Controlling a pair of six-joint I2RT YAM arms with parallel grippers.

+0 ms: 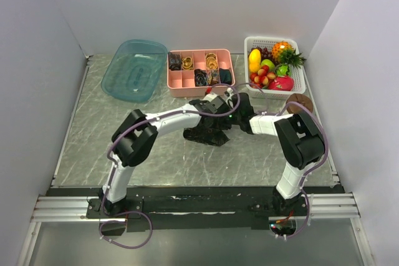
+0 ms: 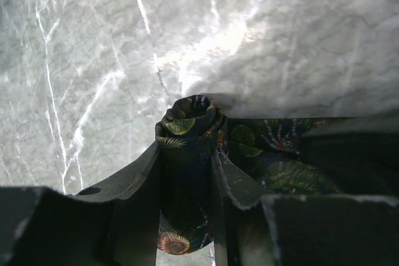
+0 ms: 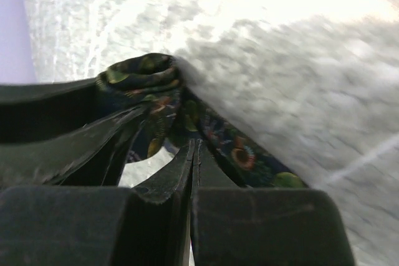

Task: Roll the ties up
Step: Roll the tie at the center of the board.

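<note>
A dark tie (image 1: 209,134) with a shell and leaf print lies partly rolled on the grey marble table, mid-table where both arms meet. My left gripper (image 2: 186,154) is shut on its rolled coil (image 2: 187,113), one finger on each side, and the roll's lower end pokes out below. The loose strip (image 2: 280,166) trails to the right. My right gripper (image 3: 196,144) is shut, its fingertips pressed together right against the tie's strip (image 3: 243,151) beside the coil (image 3: 140,73). Whether cloth is pinched between them does not show. More rolled ties (image 1: 201,78) sit in the pink tray.
The pink compartment tray (image 1: 179,81) stands at the back centre, a blue plastic tub (image 1: 134,70) to its left, a white basket of fruit (image 1: 298,70) to its right. A brown round object (image 1: 300,101) lies near the right wall.
</note>
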